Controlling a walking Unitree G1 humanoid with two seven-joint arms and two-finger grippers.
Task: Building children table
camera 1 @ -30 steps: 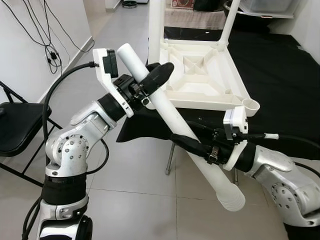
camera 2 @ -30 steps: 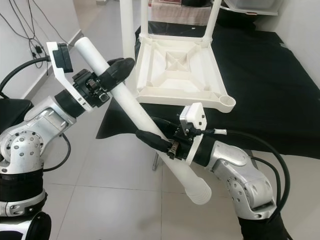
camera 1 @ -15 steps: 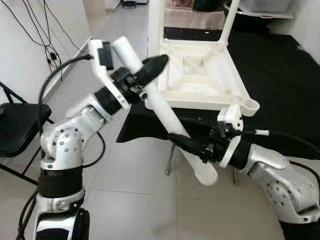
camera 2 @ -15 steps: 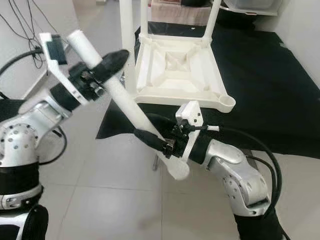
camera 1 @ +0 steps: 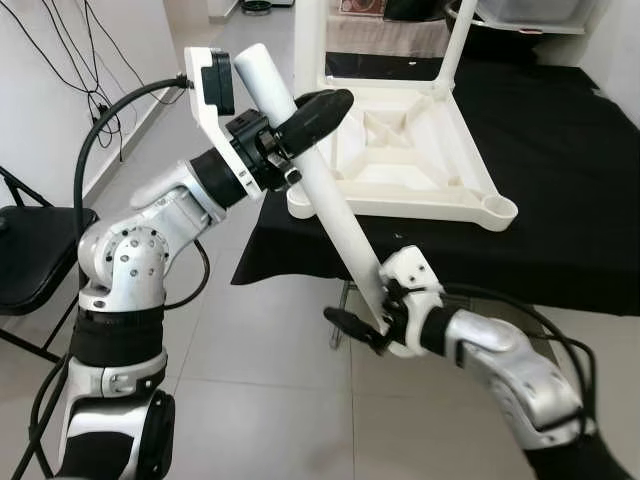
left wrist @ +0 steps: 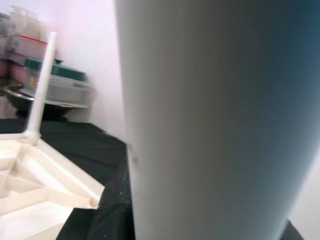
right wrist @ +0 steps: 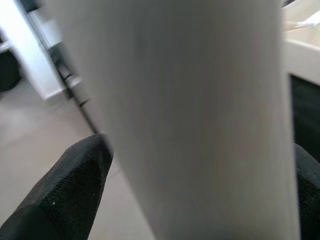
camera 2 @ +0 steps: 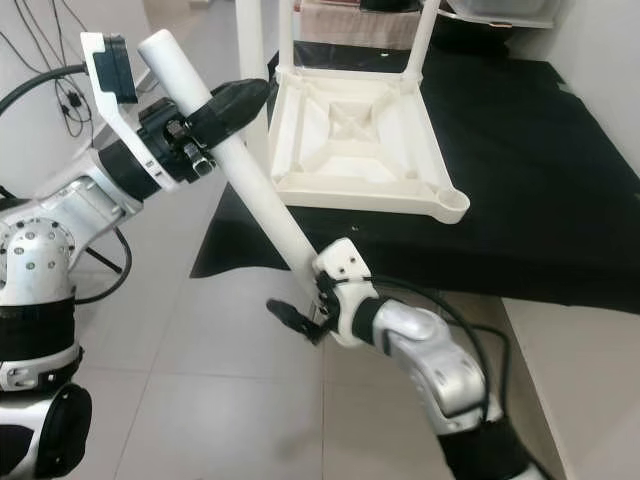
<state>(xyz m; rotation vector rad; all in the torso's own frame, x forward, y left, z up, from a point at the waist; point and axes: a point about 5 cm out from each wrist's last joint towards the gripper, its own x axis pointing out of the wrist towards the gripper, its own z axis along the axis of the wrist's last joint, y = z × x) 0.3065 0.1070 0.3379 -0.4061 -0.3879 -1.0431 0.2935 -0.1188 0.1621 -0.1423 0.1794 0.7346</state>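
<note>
A long white table leg (camera 1: 330,200) slants from upper left down to lower right in front of me. My left gripper (camera 1: 325,105) is shut on its upper part, just below the top end. My right gripper (camera 1: 350,328) is open around its lower end, over the floor; that end is hidden behind the wrist. In the right wrist view the leg (right wrist: 190,125) sits between the black fingers (right wrist: 70,185). The white children's table top (camera 1: 400,208) lies upside down on the black-covered table, two legs standing up at its far corners. An open leg socket (camera 1: 497,208) sits at its near right corner.
A black folding chair (camera 1: 30,260) stands at the left by the wall, with cables (camera 1: 60,45) hanging above it. The black cloth (camera 1: 570,190) spreads to the right and drapes over the near edge. Tiled floor (camera 1: 260,340) lies below the leg. Plastic bins (camera 1: 530,12) stand at the back.
The leg has swung steeper. My right gripper has moved down toward the leg's lower end and the right arm has turned. The left gripper has stayed on the upper part.
</note>
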